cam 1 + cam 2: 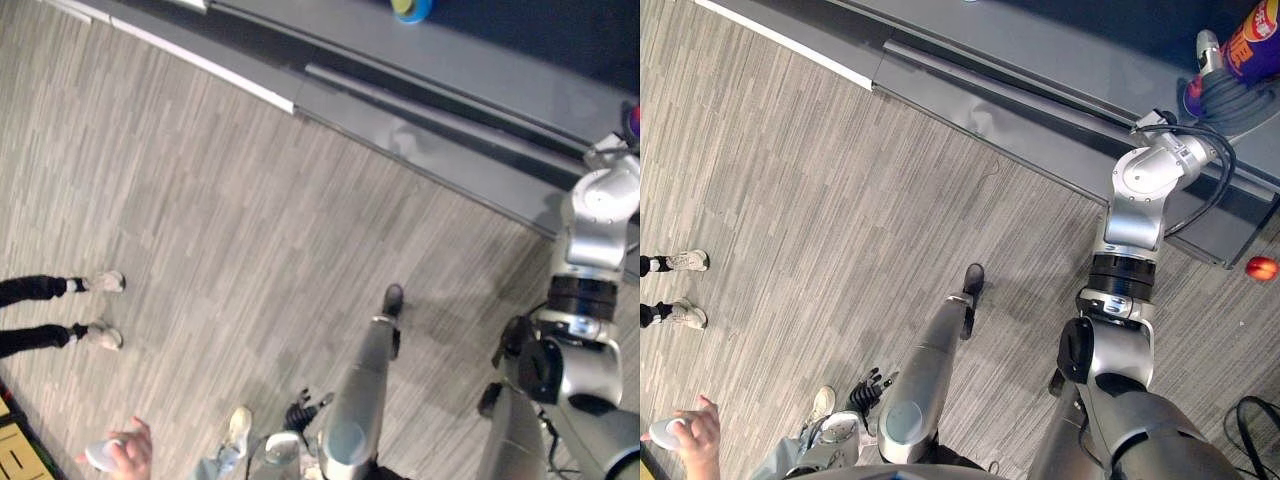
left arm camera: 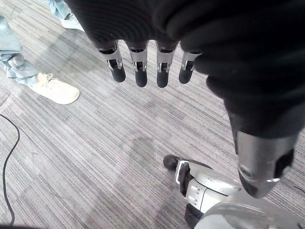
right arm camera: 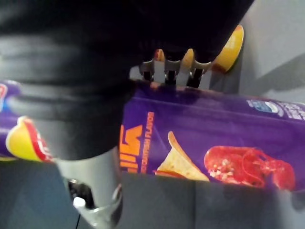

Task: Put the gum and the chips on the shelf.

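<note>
A purple chips can (image 3: 214, 143) stands upright on the grey shelf (image 1: 1040, 70), and my right hand (image 3: 95, 119) is shut on it, fingers (image 3: 174, 71) curled over its far side and the thumb in front. In the right eye view the same can (image 1: 1252, 40) shows at the upper right with the right hand (image 1: 1212, 88) on it. A small blue and green round container (image 1: 411, 8), perhaps the gum, stands further left on the shelf. My left hand (image 2: 143, 28) hangs low over the floor, open and holding nothing.
A yellow round thing (image 3: 232, 45) sits just behind the can. A small red object (image 1: 1261, 268) lies on the floor under the shelf's right end. A person's shoes (image 1: 102, 308) and a person's hand (image 1: 690, 435) holding something white are at the left.
</note>
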